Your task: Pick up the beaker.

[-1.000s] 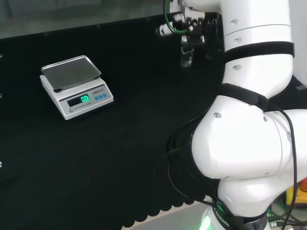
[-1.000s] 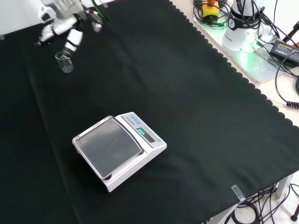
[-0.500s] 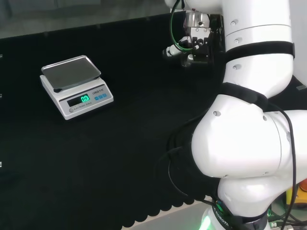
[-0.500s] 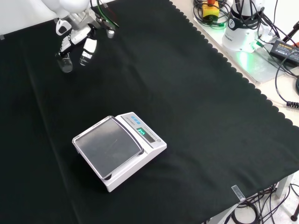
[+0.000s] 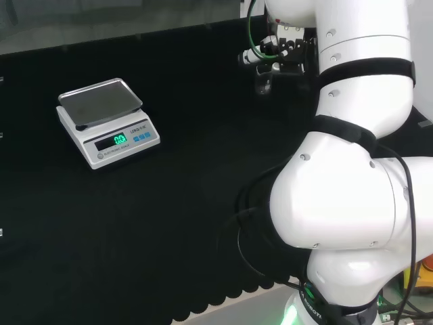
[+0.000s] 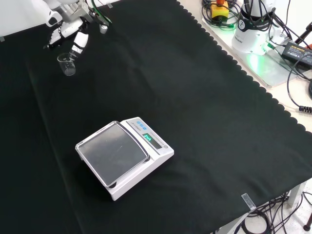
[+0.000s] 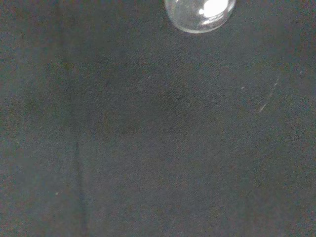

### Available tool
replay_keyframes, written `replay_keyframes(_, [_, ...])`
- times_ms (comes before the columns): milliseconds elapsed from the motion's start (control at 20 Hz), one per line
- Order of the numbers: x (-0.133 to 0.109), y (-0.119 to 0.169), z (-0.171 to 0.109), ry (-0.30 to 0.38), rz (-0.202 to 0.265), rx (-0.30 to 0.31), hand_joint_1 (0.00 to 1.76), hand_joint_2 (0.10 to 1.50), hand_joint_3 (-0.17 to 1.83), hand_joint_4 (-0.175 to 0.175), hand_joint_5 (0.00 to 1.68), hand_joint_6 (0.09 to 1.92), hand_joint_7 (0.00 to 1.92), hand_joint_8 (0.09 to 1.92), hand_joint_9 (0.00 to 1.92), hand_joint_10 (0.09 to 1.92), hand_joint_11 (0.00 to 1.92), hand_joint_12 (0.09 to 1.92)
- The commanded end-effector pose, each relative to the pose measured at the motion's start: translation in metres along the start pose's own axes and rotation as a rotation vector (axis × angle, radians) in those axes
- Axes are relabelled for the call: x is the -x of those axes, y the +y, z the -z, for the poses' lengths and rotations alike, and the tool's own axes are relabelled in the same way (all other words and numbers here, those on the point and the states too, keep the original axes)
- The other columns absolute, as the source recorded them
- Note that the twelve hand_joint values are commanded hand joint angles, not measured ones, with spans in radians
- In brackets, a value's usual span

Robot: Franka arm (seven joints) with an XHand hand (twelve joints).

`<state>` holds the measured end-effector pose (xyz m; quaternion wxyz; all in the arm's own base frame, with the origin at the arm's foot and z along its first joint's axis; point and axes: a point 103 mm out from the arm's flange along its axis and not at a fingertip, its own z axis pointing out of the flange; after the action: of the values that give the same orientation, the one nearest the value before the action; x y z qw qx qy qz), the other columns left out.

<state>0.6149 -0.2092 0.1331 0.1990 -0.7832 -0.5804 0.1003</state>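
Beaker — upright, far-left cloth, open room around; hand just above — fingers straight, holding nothing.

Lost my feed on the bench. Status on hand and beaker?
Hand just above beaker, fingers relaxed, holding nothing. Beaker upright on cloth, not lifted. Scale well clear, nothing in the way.

On the tabletop: 1 clear glass beaker, 1 white digital scale w/ 1 metal weighing pan. 1 robot hand above the beaker. 1 black cloth covers the tabletop.
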Motion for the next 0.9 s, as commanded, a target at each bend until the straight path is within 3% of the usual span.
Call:
replay_keyframes(50, [0.015, 0.003, -0.014, 0.02, -0.024, -0.04, 0.05, 0.98, 0.16, -0.068, 0.06, 0.09, 0.0, 0.36, 0.0, 0.51, 0.0, 1.36])
replay_keyframes(900, [0.024, 0.048, -0.036, 0.086, -0.04, -0.069, 0.05, 0.99, 0.15, -0.069, 0.06, 0.09, 0.0, 0.47, 0.0, 0.55, 0.0, 1.38])
